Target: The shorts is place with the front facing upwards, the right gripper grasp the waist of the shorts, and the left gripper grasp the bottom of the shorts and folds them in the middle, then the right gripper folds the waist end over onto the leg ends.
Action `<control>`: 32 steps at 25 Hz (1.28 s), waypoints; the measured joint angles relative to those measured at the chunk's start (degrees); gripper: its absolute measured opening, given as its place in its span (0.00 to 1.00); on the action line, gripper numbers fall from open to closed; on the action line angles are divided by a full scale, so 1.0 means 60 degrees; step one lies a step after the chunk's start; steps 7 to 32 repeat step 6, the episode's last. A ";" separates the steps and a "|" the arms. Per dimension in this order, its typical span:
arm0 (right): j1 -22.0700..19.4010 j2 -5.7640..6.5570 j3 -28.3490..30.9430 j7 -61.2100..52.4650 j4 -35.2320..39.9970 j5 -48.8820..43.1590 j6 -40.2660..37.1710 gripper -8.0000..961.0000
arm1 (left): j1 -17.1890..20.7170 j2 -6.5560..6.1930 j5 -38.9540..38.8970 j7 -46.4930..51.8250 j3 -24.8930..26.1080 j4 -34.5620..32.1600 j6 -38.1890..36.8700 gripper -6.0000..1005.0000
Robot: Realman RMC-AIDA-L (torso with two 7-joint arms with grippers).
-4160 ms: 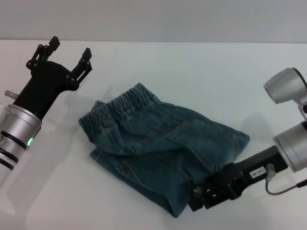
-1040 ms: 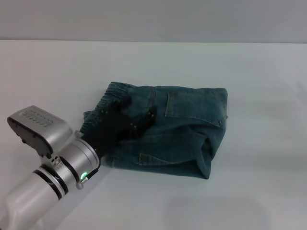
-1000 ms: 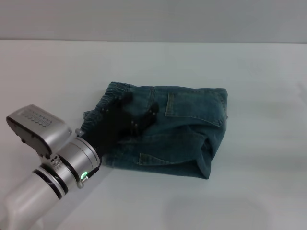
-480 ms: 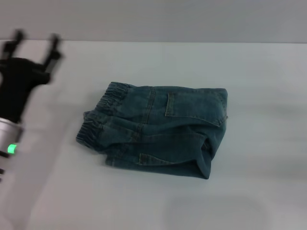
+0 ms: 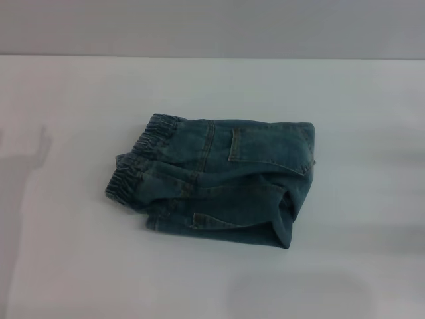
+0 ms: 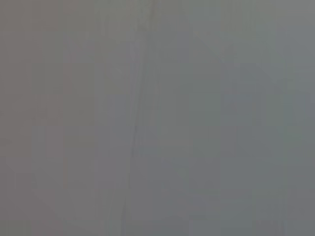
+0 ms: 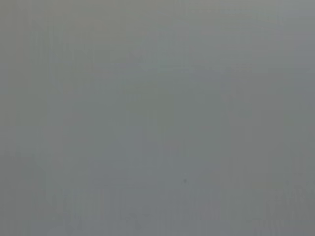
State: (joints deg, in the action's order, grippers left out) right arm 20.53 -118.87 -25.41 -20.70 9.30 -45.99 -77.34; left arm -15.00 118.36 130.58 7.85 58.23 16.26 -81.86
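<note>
The denim shorts (image 5: 219,179) lie folded into a compact bundle in the middle of the white table (image 5: 345,266) in the head view. The ruffled elastic waist (image 5: 136,166) shows at the bundle's left side, partly doubled over. The fold edge is at the right, and a back pocket faces up. The leg ends are tucked inside the folds and I cannot pick them out. Neither gripper appears in any view. Both wrist views show only a plain grey surface.
The table's far edge (image 5: 212,57) meets a grey wall at the back. A faint shadow (image 5: 26,159) falls on the table at the far left.
The left gripper, which rested on the waist side of the shorts a second ago, lifted away to the far left and has left the view. The shorts have stayed put.
</note>
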 joint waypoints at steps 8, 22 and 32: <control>0.0135 -0.0010 0.0001 0.0008 -0.0014 0.0010 -0.0001 0.66 | 0.0041 0.0002 0.0005 0.0016 0.0038 0.0000 0.0016 0.81; 0.0135 -0.0010 0.0001 0.0008 -0.0014 0.0010 -0.0001 0.66 | 0.0041 0.0002 0.0005 0.0016 0.0038 0.0000 0.0016 0.81; 0.0135 -0.0010 0.0001 0.0008 -0.0014 0.0010 -0.0001 0.66 | 0.0041 0.0002 0.0005 0.0016 0.0038 0.0000 0.0016 0.81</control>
